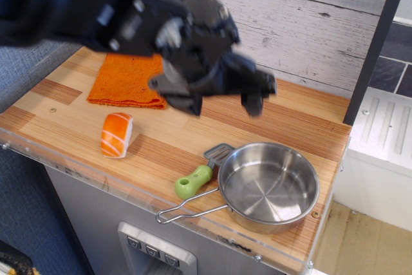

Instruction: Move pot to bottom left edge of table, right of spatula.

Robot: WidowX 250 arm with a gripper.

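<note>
The shiny steel pot [269,187] sits near the front right of the striped wooden table [290,120], its wire loop handle [187,209] reaching left along the clear front rim. The spatula [198,178], with a lime-green handle and grey slotted head, lies just left of the pot, its head next to the pot's rim. My gripper [222,103] is blurred, raised above the table behind the pot. Its two fingers [252,101] stand apart with nothing between them.
An orange-and-white sushi piece [116,134] lies at the front left. A folded orange cloth [126,82] lies at the back left. A whitewashed plank wall [290,17] stands behind the table. A dark post [376,43] rises at the right.
</note>
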